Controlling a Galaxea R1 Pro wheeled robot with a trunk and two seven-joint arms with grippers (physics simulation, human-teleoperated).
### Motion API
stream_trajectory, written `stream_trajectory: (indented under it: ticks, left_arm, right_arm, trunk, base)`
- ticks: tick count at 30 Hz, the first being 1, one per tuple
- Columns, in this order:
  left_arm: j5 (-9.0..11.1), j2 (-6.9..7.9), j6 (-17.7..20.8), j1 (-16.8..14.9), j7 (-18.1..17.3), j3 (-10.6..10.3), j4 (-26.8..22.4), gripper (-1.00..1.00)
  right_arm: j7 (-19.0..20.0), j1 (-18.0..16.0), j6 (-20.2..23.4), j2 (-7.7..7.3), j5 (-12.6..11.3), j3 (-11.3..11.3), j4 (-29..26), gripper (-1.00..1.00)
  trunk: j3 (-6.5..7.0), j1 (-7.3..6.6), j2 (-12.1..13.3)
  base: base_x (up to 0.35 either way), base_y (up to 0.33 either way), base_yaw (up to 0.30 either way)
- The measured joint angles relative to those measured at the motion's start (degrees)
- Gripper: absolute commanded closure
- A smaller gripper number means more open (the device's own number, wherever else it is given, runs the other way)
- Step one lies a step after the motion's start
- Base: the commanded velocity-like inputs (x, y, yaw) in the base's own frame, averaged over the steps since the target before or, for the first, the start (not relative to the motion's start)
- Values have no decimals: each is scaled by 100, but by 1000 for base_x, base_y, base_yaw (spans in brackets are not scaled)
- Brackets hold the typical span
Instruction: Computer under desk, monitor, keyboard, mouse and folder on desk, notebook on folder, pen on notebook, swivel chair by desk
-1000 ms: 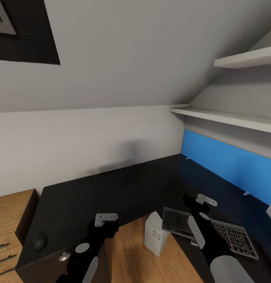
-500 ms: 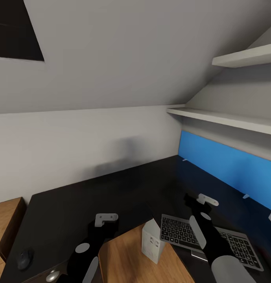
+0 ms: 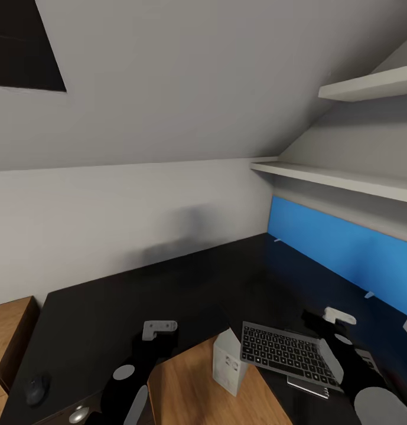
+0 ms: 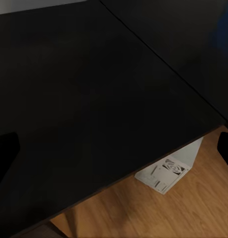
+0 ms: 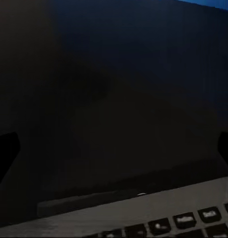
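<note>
The black desk (image 3: 168,289) wraps around in an L. The keyboard (image 3: 283,349) lies on its right wing, and its back edge and top key row show in the right wrist view (image 5: 158,218). My right gripper (image 5: 114,153) hovers open just beyond that edge, over bare desk. The right arm (image 3: 345,354) reaches over the keyboard's right half. The mouse (image 3: 36,388) sits on the desk's left wing. The white computer (image 3: 228,361) stands on the wooden floor in the inner corner, partly under the desk edge (image 4: 168,166). My left gripper (image 4: 114,153) is open above that edge, empty.
A blue wall panel (image 3: 345,254) backs the right wing, with white shelves (image 3: 339,177) above it. A wooden drawer cabinet (image 3: 11,319) stands at the left. A silver drawer knob (image 3: 79,415) shows below the mouse. A thin grey edge (image 3: 309,385) sticks out under the keyboard.
The camera swung right at first, then held still. In the last half second my right arm moved right and nearer, uncovering more of the keyboard. The left arm stayed put.
</note>
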Motion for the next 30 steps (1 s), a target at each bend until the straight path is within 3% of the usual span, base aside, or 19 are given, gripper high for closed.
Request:
stream_trajectory:
  ticks: [1,2,8,15,22,30]
  left_arm:
    - [8,0,-4,1,0,-96,-32,-100]
    - [9,0,-6,11,0,-176,-79,-100]
    - [13,-6,-19,301,6,-567,-489,-100]
    - [9,-9,-26,400,17,-683,-569,-100]
    - [9,-9,-24,404,25,-684,-570,-100]
    - [9,-9,-10,404,26,-684,-558,-100]
  right_arm:
    - [190,-448,-61,-223,13,-25,832,-100]
    - [215,-569,-110,-299,14,-27,1065,-100]
    - [235,-778,-199,-473,23,-30,1505,-100]
    - [193,-879,-200,-515,19,-51,1565,-100]
    - [188,-882,-196,-517,19,-478,1560,-100]
    - [193,-882,-199,-518,17,-678,1550,-100]
  trunk:
    - [1,0,1]
    - [0,0,0]
    - [-18,21,-39]
    - [-143,175,-320]
    - [-269,329,-601]
    - [-413,505,-922]
  base:
    - [0,0,0]
    - [0,0,0]
    - [0,0,0]
    - [0,0,0]
    - [0,0,0]
    - [0,0,0]
